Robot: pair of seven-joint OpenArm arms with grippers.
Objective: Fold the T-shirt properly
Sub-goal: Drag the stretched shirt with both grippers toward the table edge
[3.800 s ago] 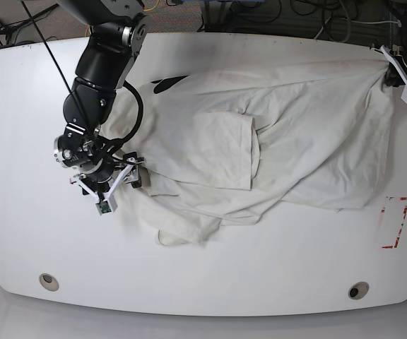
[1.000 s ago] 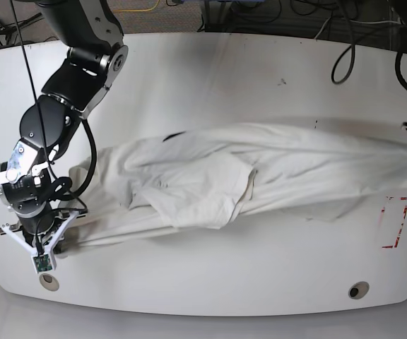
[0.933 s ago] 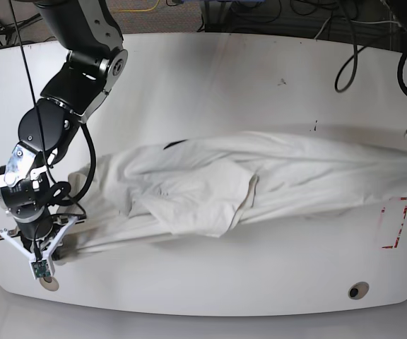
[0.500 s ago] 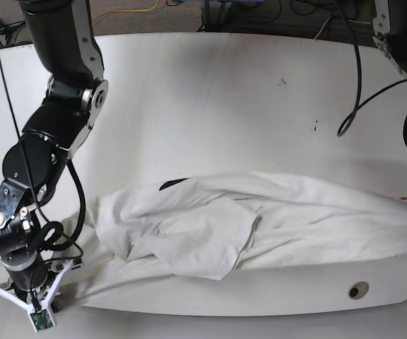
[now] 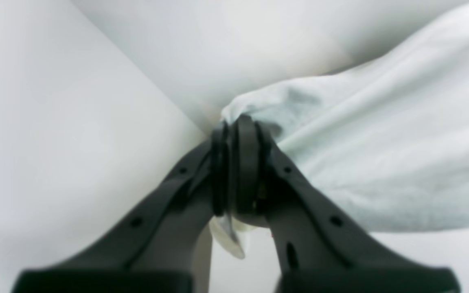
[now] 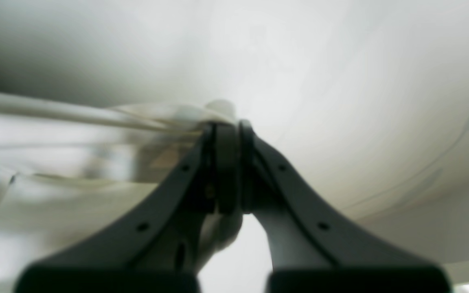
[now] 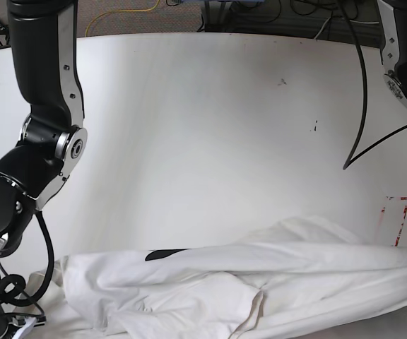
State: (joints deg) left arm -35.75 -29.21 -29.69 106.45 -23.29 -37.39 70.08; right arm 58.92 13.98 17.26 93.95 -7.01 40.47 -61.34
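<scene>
shirt [image 7: 260,282]: held up stretched left-right above table [image 7: 210,127]
left gripper [image 5: 236,122]: pinching shirt corner
right gripper [image 6: 226,126]: pinching shirt edge

left hand [image 5: 234,162] clamped shut, right hand [image 6: 226,167] clamped shut

The right arm [image 7: 44,106] was built of glossy black segments, with a silver ring and a round cap at its elbow joint [image 7: 73,147] and small screws along the shell. A black cable [image 7: 46,263] looped beside its lower part. Each claw, left [image 5: 234,162] and right [image 6: 226,167], had matte black fingers that flared from a wide base, dotted with small round holes and tipped with rubbery black pads.
</scene>
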